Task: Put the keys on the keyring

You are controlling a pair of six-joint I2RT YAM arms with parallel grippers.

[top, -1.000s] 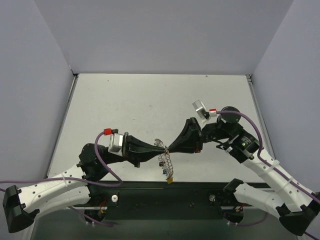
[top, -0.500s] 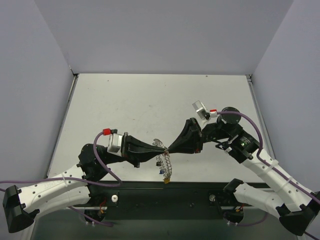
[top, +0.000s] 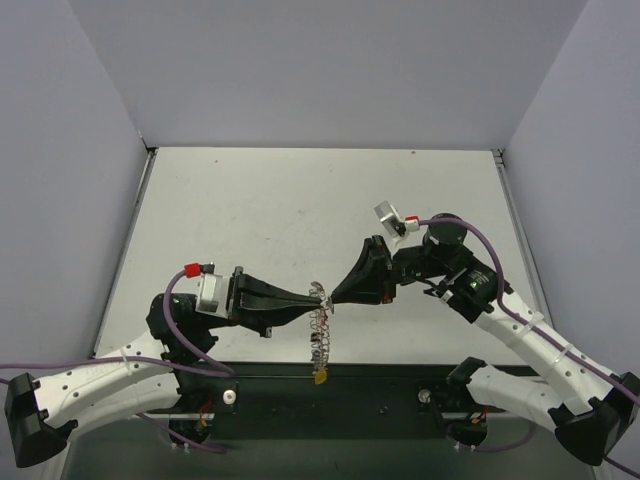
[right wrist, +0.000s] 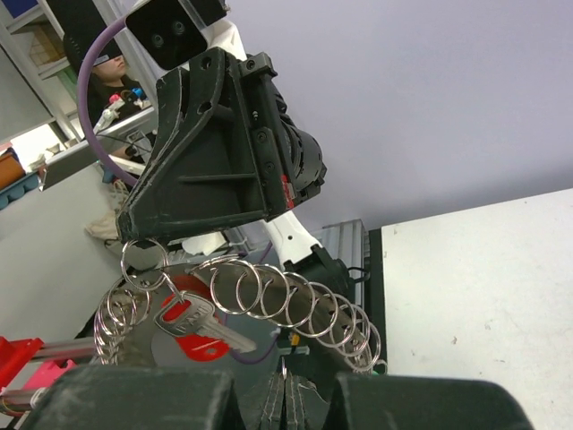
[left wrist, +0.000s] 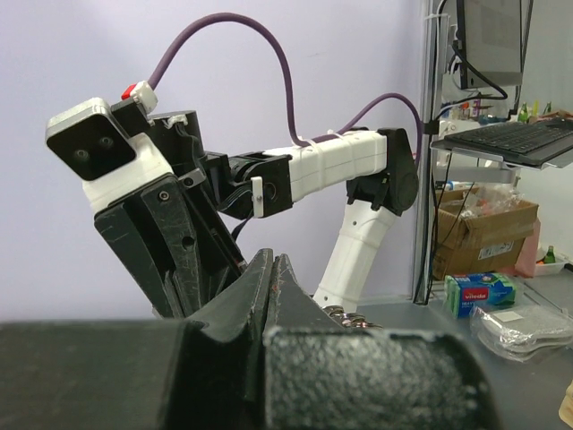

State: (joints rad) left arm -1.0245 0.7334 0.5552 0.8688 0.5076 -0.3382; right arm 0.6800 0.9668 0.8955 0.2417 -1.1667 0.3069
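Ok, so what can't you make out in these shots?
Top view: pieces on the keyring are too small to tell apart.
Left wrist view: the left gripper, blurred, hides most of the keyring.
Right wrist view: the right gripper, dark and blurred at the bottom edge, hides what it pinches.

Pale grey tabletop (top: 250, 210), a few small dark scuffs. Plain lavender-grey walls (top: 330, 70) close it in on three sides. Light soft and even. Past the enclosure there is a keyboard (left wrist: 506, 139) on a raised desk, a monitor (left wrist: 488, 40) above it, a cardboard box (left wrist: 474, 240) below, and shelving (right wrist: 31, 36) elsewhere.
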